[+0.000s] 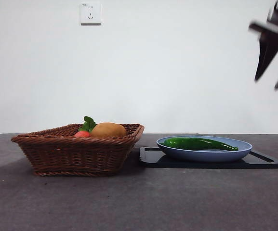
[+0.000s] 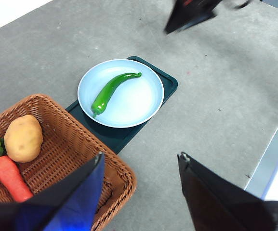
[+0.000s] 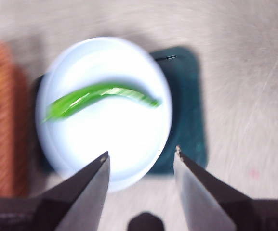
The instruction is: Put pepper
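Note:
The long dark-green pepper [image 1: 200, 143] lies across the blue plate [image 1: 235, 153], which sits on a black tray [image 1: 264, 162] to the right of the basket. It also shows in the left wrist view [image 2: 111, 89] and the right wrist view [image 3: 98, 99]. My right gripper [image 1: 275, 72] hangs open and empty high at the right, to the right of the plate [image 3: 143, 159]. My left gripper [image 2: 141, 161] is open and empty, high above the basket's near corner.
A brown wicker basket [image 1: 57, 151] stands at the left with a yellow-orange potato [image 1: 108, 130] and a red item with green leaves [image 1: 83, 132] inside. A white wall socket [image 1: 90, 13] is behind.

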